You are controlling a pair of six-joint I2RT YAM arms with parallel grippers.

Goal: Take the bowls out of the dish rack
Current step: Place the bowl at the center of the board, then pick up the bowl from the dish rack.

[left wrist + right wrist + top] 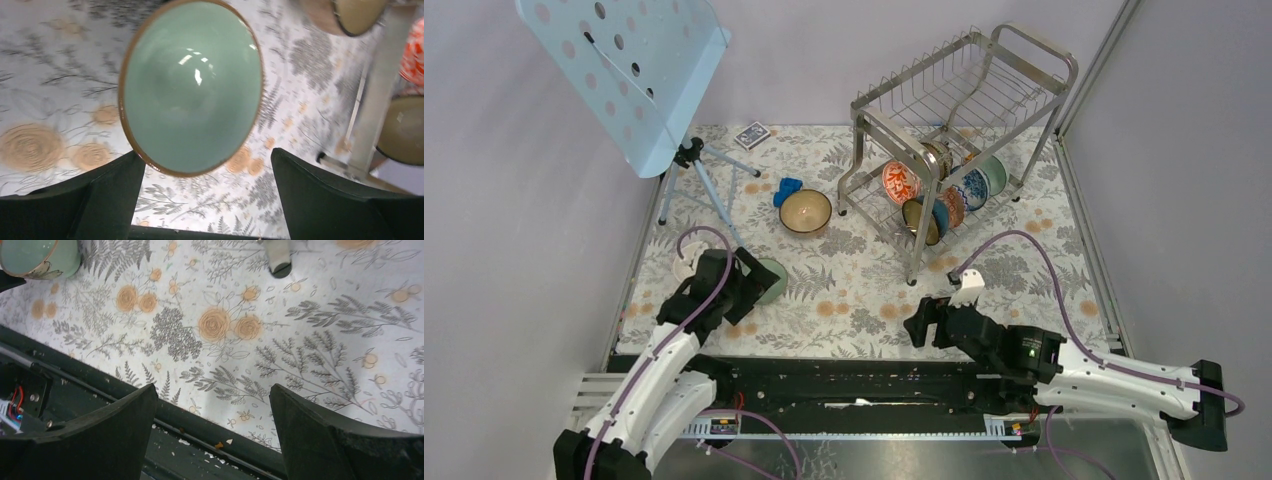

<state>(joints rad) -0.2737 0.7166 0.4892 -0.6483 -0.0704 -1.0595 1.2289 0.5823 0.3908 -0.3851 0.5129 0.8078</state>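
On the table: floral cloth (854,290) covers the whole work area.

Far right: dish rack (860,140), steel, two tiers, tall legs. The lower tier holds bowls standing on edge in a row: orange-red patterned bowl (901,182) at the left end, dark bowl with tan inside (921,220) nearest the front, blue-and-white bowl (972,187) and pale green bowl (996,172) toward the right. More are packed between them, too overlapped to count.

Far left: pale blue perforated music stand (629,70) on a tripod, its panel tilted.

Left gripper (207,175), near-left on the cloth: fingers spread wide. A green bowl (190,87) with a brown rim stands upright on the cloth in front of them. Its near rim reaches between the fingertips and meets the left finger (115,185). Whether they touch, I cannot tell.

Right gripper (212,405), near-right, low over the cloth by the table's front edge: fingers wide apart, nothing between them.

Left of the rack, out on the cloth: brown bowl (805,211), tan inside, upright. Just beside it is a small blue object (787,190).

Far edge: a patterned card box (751,134).
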